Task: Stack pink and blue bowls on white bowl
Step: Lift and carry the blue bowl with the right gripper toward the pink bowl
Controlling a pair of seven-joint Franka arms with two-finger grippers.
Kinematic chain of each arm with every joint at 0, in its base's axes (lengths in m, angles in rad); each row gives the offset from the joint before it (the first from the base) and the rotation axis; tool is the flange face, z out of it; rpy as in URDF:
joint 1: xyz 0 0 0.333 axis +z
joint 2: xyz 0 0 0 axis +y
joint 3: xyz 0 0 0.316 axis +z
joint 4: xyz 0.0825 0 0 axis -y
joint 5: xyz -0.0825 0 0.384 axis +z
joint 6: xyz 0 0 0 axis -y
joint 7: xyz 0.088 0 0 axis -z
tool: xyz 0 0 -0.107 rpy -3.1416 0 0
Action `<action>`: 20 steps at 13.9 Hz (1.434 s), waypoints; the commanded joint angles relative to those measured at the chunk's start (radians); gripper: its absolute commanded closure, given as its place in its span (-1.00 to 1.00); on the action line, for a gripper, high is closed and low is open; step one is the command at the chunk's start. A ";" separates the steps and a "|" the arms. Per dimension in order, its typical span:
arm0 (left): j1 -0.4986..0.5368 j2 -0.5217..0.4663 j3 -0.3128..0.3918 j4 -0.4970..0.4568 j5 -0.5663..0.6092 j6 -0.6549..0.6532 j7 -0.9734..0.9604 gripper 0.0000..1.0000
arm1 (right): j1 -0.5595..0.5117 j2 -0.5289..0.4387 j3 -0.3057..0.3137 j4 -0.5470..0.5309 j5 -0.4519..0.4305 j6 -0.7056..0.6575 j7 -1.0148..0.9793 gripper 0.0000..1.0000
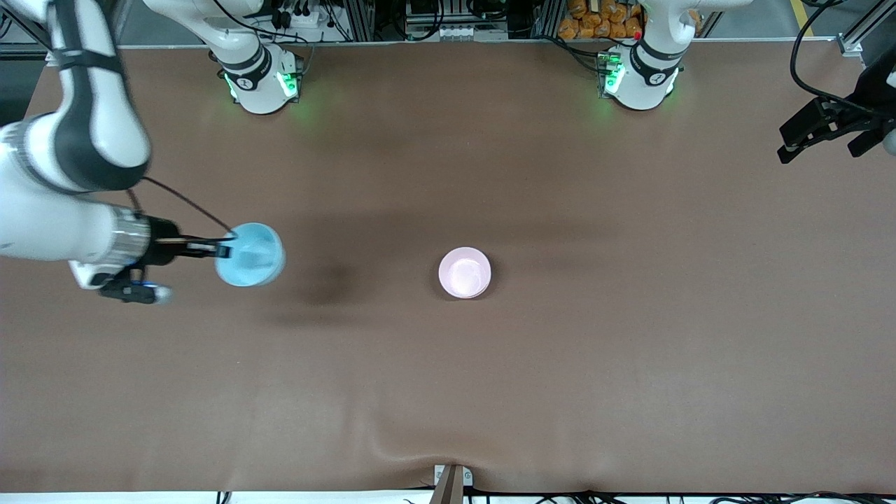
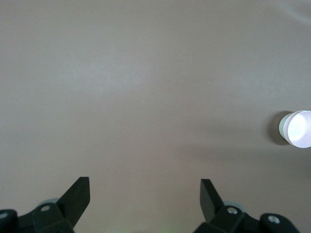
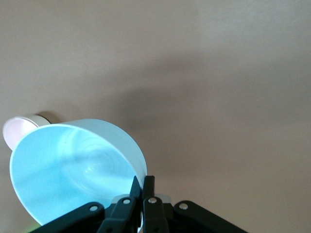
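Note:
My right gripper (image 1: pixel 224 247) is shut on the rim of the light blue bowl (image 1: pixel 249 255) and holds it tilted in the air over the right arm's end of the table. In the right wrist view the fingers (image 3: pixel 143 183) pinch the blue bowl's (image 3: pixel 73 174) wall. The pale pink bowl (image 1: pixel 465 272) stands upright at the table's middle, and also shows as a pink bowl (image 3: pixel 18 129) (image 2: pixel 297 128) in both wrist views. The white bowl does not show on its own; I cannot tell whether it sits under the pink one. My left gripper (image 1: pixel 822 149) (image 2: pixel 146 188) waits open and empty above the left arm's end.
The brown table (image 1: pixel 630 350) carries nothing else. A dark shadow (image 1: pixel 325 283) of the lifted bowl lies between it and the pink bowl. Both arm bases (image 1: pixel 260 77) (image 1: pixel 640 73) stand along the table's edge farthest from the front camera. A small bracket (image 1: pixel 451 479) sits at the nearest edge.

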 commanded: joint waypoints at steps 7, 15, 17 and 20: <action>0.012 -0.012 0.012 -0.012 -0.020 0.011 0.019 -1.00 | 0.272 0.085 -0.008 0.006 0.021 0.240 0.513 1.00; 0.036 -0.009 0.014 -0.027 -0.020 0.014 0.019 -1.00 | 0.442 0.227 -0.010 0.006 0.122 0.525 0.743 1.00; 0.036 -0.009 0.014 -0.030 -0.020 0.014 0.019 -1.00 | 0.488 0.270 -0.011 0.004 0.122 0.605 0.803 1.00; 0.036 -0.009 0.014 -0.039 -0.020 0.017 0.019 -1.00 | 0.548 0.303 -0.014 -0.006 0.118 0.661 0.872 1.00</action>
